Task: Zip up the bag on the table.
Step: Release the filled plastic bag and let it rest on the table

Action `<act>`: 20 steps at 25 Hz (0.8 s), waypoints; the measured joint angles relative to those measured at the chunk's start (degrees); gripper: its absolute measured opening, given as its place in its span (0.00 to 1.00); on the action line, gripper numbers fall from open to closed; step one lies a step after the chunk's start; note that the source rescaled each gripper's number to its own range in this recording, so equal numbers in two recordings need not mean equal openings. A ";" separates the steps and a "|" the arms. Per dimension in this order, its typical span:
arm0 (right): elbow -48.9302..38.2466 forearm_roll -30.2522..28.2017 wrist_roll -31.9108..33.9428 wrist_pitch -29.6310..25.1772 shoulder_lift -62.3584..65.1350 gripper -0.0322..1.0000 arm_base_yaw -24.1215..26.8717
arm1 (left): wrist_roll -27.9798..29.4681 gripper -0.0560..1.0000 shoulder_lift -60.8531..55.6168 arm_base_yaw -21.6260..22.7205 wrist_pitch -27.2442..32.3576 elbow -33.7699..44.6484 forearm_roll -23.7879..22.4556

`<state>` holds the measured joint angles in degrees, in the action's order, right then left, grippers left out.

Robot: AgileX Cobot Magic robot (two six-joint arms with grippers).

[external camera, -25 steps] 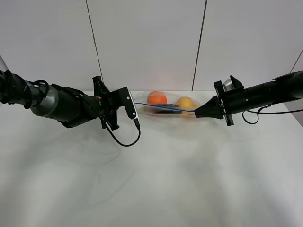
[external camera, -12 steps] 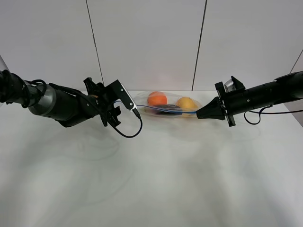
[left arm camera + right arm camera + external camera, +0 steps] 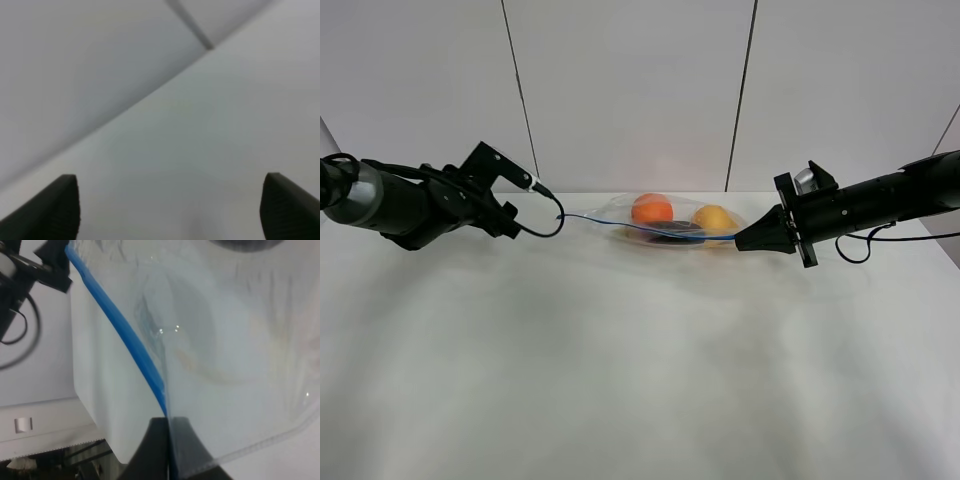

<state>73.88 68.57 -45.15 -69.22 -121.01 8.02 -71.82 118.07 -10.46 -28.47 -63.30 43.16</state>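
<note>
The clear bag lies at the table's far middle, with an orange fruit, a yellow fruit and a dark item inside. Its blue zipper strip runs along the near edge. My right gripper is shut on the bag's right end. The right wrist view shows its fingers pinching the bag at the strip. My left gripper is off to the left, apart from the bag. In the left wrist view it is open and empty.
A grey panelled wall stands just behind the table's far edge. A black cable loops from the left wrist close to the bag's left tip. The left arm's camera also shows in the right wrist view.
My left arm has swung back to the left, away from the bag's left end. The blue strip lies much as before. The right gripper has kept its hold and barely moved.
</note>
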 joint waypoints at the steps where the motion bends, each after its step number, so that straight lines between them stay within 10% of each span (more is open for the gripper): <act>1: 0.00 0.00 0.00 0.00 0.00 0.03 0.00 | 1.95 0.95 0.00 0.67 1.07 -0.54 1.84; 7: 0.00 0.05 0.00 0.00 0.00 0.03 0.00 | 9.92 0.94 0.00 4.31 27.87 -6.50 12.34; 12: 0.00 0.15 0.00 0.00 0.00 0.03 0.00 | 13.84 0.94 0.04 8.28 59.19 -13.23 11.07; 16: 0.00 0.17 0.00 0.00 0.00 0.03 0.00 | 31.41 0.94 0.04 10.37 69.75 -18.69 -4.13; 20: 0.00 0.38 0.00 0.00 0.00 0.03 0.00 | 54.65 0.94 0.04 10.46 77.21 -24.44 -28.91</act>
<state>73.88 68.95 -45.15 -69.22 -121.01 8.02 -17.17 118.11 0.00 48.74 -87.74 14.26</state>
